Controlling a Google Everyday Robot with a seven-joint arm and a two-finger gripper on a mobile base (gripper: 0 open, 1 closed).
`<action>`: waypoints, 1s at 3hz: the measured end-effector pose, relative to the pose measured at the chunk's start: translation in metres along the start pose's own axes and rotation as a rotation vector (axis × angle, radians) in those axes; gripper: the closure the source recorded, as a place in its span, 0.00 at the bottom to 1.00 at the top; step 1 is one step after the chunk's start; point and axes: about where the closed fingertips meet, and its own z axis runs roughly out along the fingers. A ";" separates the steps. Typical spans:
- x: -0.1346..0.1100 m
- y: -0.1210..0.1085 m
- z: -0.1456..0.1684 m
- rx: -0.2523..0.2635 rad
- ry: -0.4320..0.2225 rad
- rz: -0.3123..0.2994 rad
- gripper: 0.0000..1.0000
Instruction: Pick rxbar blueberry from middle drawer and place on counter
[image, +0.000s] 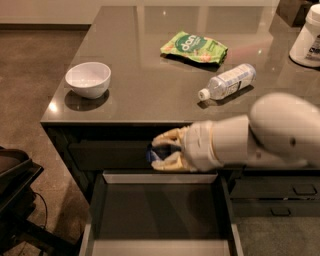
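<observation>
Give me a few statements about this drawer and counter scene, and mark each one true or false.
1. The pincer grips the rxbar blueberry above the open middle drawer. True.
2. The white bowl sits on the counter. True.
3. The rxbar blueberry lies on the counter. False: it is in the pincer, below the counter's edge.
4. The water bottle stands upright. False: it lies on its side.
</observation>
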 end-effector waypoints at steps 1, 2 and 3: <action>-0.018 -0.050 -0.008 -0.075 0.044 -0.092 1.00; -0.024 -0.096 0.012 -0.172 0.049 -0.178 1.00; -0.024 -0.139 0.049 -0.239 -0.016 -0.235 1.00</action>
